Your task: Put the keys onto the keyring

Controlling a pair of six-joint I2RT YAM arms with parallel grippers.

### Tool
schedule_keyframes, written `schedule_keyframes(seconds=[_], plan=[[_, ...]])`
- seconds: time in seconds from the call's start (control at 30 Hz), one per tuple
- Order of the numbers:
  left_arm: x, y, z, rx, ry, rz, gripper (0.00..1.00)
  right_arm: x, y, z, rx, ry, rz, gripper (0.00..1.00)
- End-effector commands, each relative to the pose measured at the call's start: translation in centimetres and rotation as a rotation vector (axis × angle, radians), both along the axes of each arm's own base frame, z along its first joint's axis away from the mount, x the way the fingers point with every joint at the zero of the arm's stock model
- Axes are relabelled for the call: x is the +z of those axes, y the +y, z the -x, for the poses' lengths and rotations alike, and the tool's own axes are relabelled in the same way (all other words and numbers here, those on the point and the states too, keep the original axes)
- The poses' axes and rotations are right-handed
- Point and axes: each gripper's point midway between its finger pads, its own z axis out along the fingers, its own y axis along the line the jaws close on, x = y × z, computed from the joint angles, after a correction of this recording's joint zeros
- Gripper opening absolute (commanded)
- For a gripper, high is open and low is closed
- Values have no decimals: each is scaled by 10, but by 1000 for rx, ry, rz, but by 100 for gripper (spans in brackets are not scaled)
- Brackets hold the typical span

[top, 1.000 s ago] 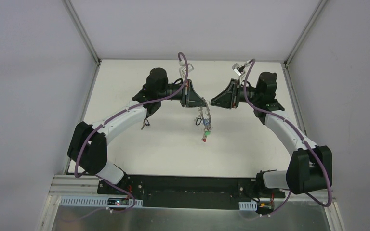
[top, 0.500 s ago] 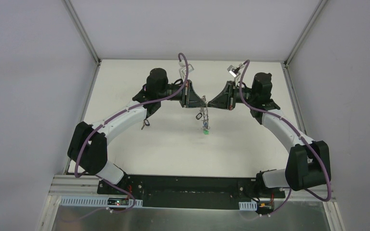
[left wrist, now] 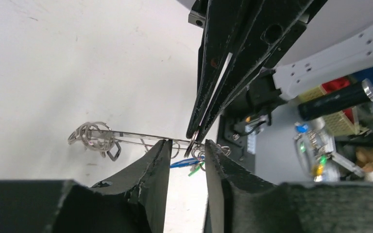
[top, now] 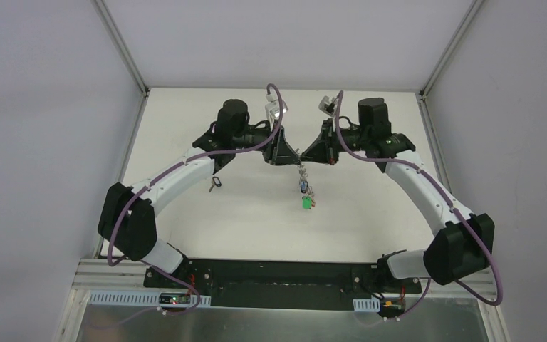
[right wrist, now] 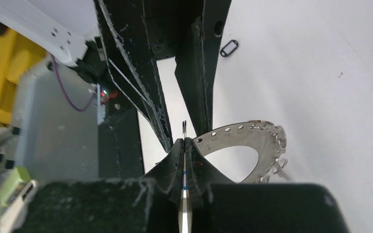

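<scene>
R claw [right wrist: 184, 141] is pinching shut on what seems the keyring [left wrist: 136, 137]; L claw [left wrist: 187, 143] is sitting part-open round it, gripping nothing. Keys [top: 305, 191] are dangling below, over the counter [top: 256, 221]. Best: L backing off slow & straight, R holding steady, no snagging.

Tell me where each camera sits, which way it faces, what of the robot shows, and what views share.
Top external: above and behind the bases, looking down on the table; both whole arms, left gripper and right gripper meeting above the hanging keyring.
Left wrist: faces along its own parted fingers at the right gripper, shut on the keyring.
Right wrist: faces along its own shut fingers at the left gripper.
Shared: all three show the keyring.
</scene>
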Motion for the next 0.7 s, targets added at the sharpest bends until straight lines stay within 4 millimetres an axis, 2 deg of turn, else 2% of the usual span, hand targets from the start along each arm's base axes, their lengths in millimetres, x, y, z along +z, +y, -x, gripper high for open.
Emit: schedule_keyframes(seconds=[0.0,0.17,0.67], plan=[[25,13,8,-60,-267,-44,35,-5,-5,15,42,-198,183,0],[24,16,10,-75,-307,-60,40,-8,0,17,50,-224,230,0],[9,10,14,-122,-296,-62,38,-2,7,21,71,-186,183,0]])
